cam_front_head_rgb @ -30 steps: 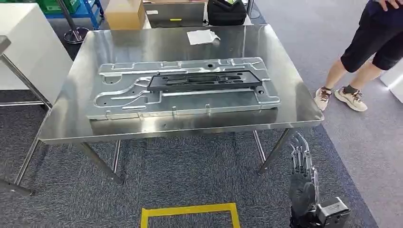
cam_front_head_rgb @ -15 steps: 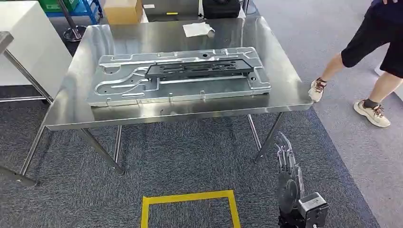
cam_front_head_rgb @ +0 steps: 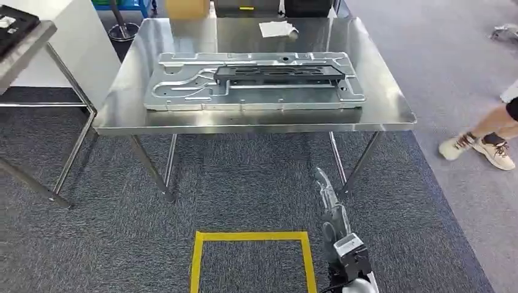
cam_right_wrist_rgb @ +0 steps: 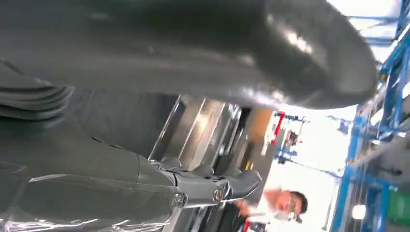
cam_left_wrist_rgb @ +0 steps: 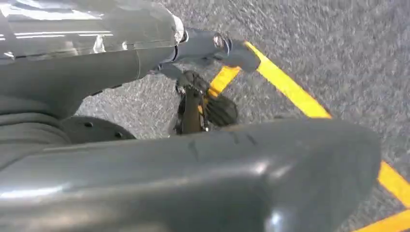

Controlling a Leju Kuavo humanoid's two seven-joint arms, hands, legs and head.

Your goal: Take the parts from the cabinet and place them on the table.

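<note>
The empty right hand (cam_front_head_rgb: pixel 330 204) hangs with fingers straight, and the flat metal part (cam_front_head_rgb: pixel 253 80) lies sideways on the table (cam_front_head_rgb: pixel 391 116), up at eleven o'clock from it.

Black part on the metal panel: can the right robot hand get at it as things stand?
Probably not yet. The right robot hand hangs low beside the body, below the table edge and holding nothing. The black part lies on the metal panel mid-table, well beyond it. Nothing blocks the way; it looks like a matter of range.
</note>
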